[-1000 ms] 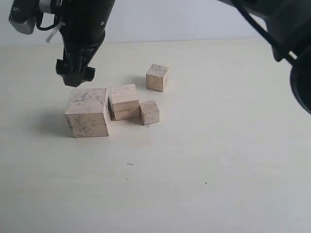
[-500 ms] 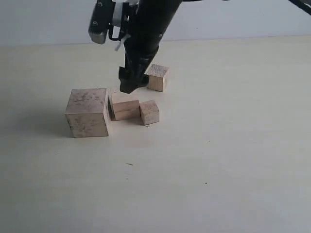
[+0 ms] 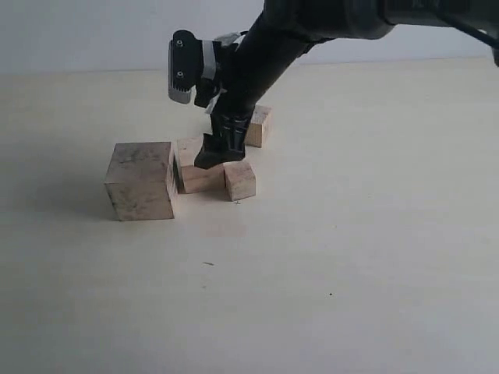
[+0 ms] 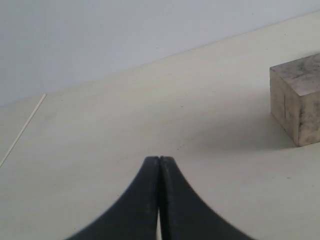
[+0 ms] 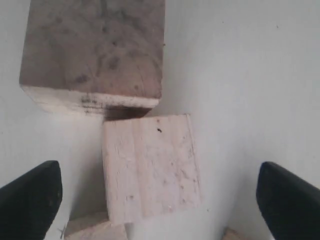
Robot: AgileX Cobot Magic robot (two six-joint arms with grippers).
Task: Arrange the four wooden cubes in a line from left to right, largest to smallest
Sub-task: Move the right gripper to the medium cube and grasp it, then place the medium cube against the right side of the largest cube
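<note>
The four wooden cubes sit left of centre. The mottled largest cube [image 3: 140, 181] [image 5: 95, 50] [image 4: 300, 100] is leftmost, with the second cube [image 3: 189, 173] [image 5: 150, 167] against its right side. The smallest cube [image 3: 240, 180] [image 5: 95, 227] touches the second. Behind them is the third cube [image 3: 260, 126], partly hidden by the arm. My right gripper [image 3: 221, 152] [image 5: 160, 200] hangs open just over the second cube, one finger on each side. My left gripper [image 4: 159, 160] is shut on nothing, high over bare table with the largest cube off to one side; the exterior view does not show it.
The pale tabletop [image 3: 351, 257] stretches in front of and to the right of the cubes. The right arm [image 3: 296, 31] reaches in from the upper right. A pale wall [image 3: 78, 31] runs behind the table.
The black gripper in the exterior view has swung from above the largest cube rightward and come down over the second cube. The cubes have stayed where they were.
</note>
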